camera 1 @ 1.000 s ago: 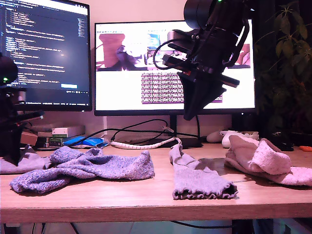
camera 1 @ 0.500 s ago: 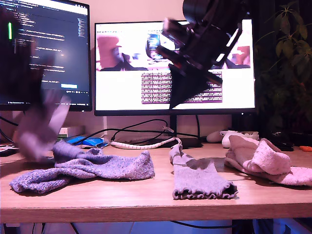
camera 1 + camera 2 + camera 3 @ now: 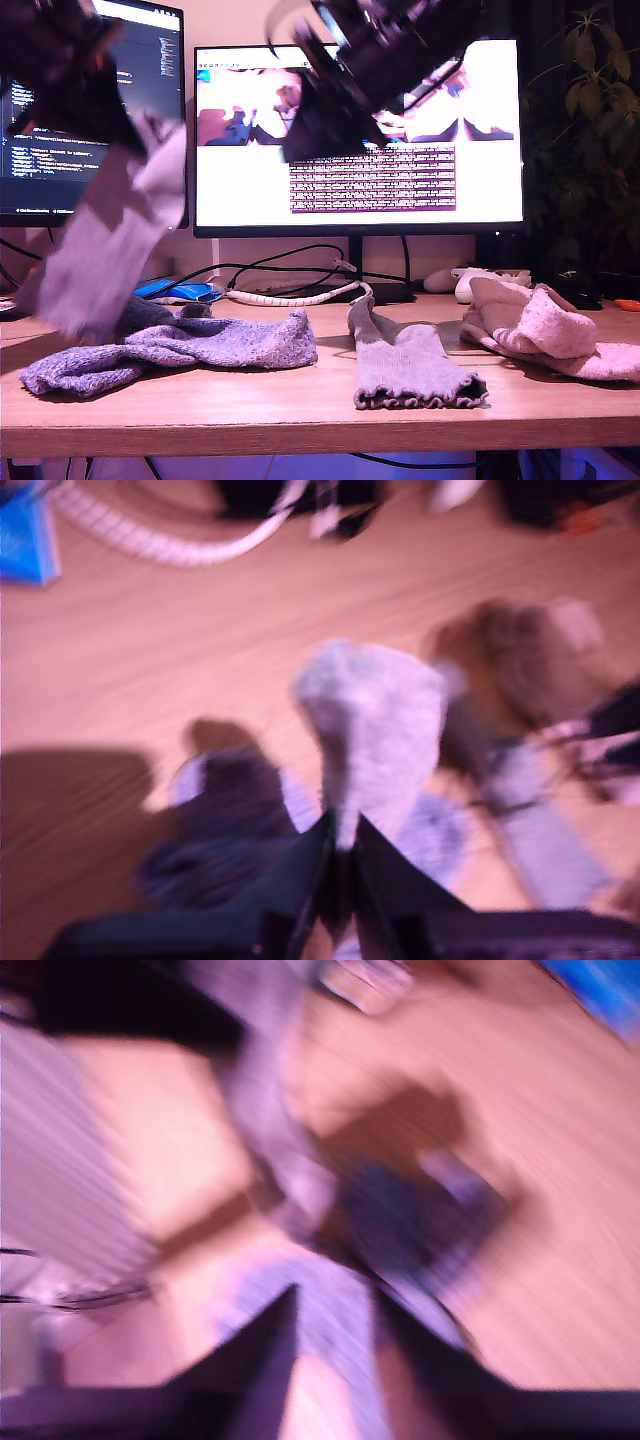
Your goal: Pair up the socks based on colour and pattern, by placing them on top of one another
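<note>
My first gripper [image 3: 140, 125] [image 3: 340, 855] is shut on a pale grey sock [image 3: 110, 240] [image 3: 370, 720] that hangs, motion-blurred, high at the exterior view's left. Below it lie the speckled blue-purple socks [image 3: 200, 345] [image 3: 220, 820], heaped together on the table. A grey sock with a frilly cuff [image 3: 405, 365] lies flat at the middle. The pale pink socks [image 3: 545, 325] are piled at the exterior view's right. My second gripper [image 3: 300, 145] [image 3: 335, 1330] hangs high above the middle, blurred, its jaws apart and empty.
Two monitors [image 3: 360, 130] stand behind the wooden table [image 3: 300, 410]. A white game controller [image 3: 480, 280], a white coiled cable [image 3: 290, 297] and a blue object [image 3: 180, 291] lie at the back. A plant [image 3: 590, 150] stands at the exterior view's right.
My first gripper has risen from the table at the exterior view's left, lifting the pale grey sock high. My second gripper has swung up and toward the exterior view's left.
</note>
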Tool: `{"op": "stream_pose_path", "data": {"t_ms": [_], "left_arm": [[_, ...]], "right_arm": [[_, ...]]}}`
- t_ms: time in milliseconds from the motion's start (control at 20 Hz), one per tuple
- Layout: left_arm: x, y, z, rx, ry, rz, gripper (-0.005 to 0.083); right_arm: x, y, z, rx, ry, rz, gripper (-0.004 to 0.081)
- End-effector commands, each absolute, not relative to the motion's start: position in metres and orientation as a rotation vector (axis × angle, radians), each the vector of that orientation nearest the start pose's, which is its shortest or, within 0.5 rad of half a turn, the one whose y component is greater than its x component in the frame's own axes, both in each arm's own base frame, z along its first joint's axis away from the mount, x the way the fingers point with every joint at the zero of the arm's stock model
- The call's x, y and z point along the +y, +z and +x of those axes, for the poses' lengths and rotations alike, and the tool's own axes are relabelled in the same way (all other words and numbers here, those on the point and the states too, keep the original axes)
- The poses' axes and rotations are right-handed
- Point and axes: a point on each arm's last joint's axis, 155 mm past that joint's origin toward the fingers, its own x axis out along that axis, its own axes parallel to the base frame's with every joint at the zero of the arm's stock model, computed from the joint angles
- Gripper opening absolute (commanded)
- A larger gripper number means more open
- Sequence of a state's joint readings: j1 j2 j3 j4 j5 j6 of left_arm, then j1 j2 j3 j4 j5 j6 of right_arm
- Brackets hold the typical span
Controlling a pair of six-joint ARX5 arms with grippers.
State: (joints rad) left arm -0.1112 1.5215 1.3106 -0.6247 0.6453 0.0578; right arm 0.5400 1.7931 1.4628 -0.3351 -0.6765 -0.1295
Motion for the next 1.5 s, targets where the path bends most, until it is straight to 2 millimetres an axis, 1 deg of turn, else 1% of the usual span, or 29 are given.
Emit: {"op": "stream_pose_path", "data": {"t_ms": [0,100,250,350,500,550,600,650,700,750,800,850,900,1000,1050,1150,1200,1250,1300,1450], "left_arm": [[-0.167,0.217,0.378,0.802,-0.794,-0.176,-0.0021],[-0.177,0.217,0.370,0.809,-0.839,-0.170,-0.0021],[-0.194,0.217,0.357,0.816,-0.912,-0.135,-0.0021],[-0.200,0.216,0.353,0.812,-0.937,-0.112,-0.0021],[-0.210,0.218,0.347,0.803,-0.981,-0.101,-0.0021],[-0.212,0.219,0.346,0.802,-0.989,-0.098,-0.0021],[-0.214,0.219,0.345,0.798,-0.995,-0.091,-0.0021],[-0.214,0.220,0.344,0.795,-1.000,-0.092,-0.0021],[-0.215,0.220,0.344,0.794,-1.003,-0.093,-0.0021],[-0.215,0.220,0.344,0.795,-1.003,-0.093,-0.0021],[-0.215,0.220,0.344,0.795,-1.002,-0.094,-0.0020],[-0.214,0.220,0.344,0.797,-1.001,-0.094,0.0000],[-0.214,0.220,0.344,0.797,-0.998,-0.094,0.0048],[-0.211,0.219,0.347,0.795,-0.988,-0.094,0.0179],[-0.210,0.219,0.347,0.794,-0.985,-0.094,0.0203],[-0.208,0.219,0.348,0.791,-0.983,-0.090,0.0194],[-0.207,0.218,0.349,0.787,-0.978,-0.076,0.0137],[-0.204,0.218,0.350,0.789,-0.966,-0.069,0.0015],[-0.200,0.216,0.351,0.775,-0.960,-0.025,-0.0014],[-0.187,0.214,0.356,0.774,-0.877,0.029,-0.0021]], "right_arm": [[0.368,0.221,0.356,0.547,1.271,-0.089,0.0370],[0.380,0.236,0.357,0.448,1.297,-0.111,0.0370],[0.385,0.250,0.362,0.375,1.297,-0.106,0.0370],[0.383,0.249,0.369,0.371,1.265,-0.114,0.0370],[0.382,0.247,0.368,0.383,1.263,-0.112,0.0366],[0.382,0.247,0.368,0.387,1.264,-0.112,0.0334],[0.382,0.246,0.367,0.390,1.266,-0.111,0.0279],[0.381,0.245,0.367,0.396,1.266,-0.111,0.0191],[0.381,0.244,0.366,0.403,1.267,-0.111,0.0077],[0.381,0.244,0.366,0.405,1.267,-0.110,-0.0020],[0.381,0.243,0.365,0.418,1.267,-0.103,-0.0012],[0.379,0.242,0.363,0.444,1.264,-0.084,-0.0013],[0.377,0.241,0.360,0.471,1.260,-0.075,-0.0013],[0.366,0.238,0.352,0.521,1.250,-0.093,-0.0013],[0.360,0.238,0.349,0.537,1.240,-0.110,-0.0013],[0.346,0.239,0.344,0.568,1.188,-0.156,-0.0013],[0.338,0.239,0.344,0.577,1.156,-0.188,-0.0013],[0.330,0.238,0.343,0.595,1.121,-0.207,-0.0013],[0.324,0.237,0.342,0.605,1.101,-0.235,-0.0013],[0.311,0.232,0.332,0.666,1.073,-0.256,-0.0013]]}}
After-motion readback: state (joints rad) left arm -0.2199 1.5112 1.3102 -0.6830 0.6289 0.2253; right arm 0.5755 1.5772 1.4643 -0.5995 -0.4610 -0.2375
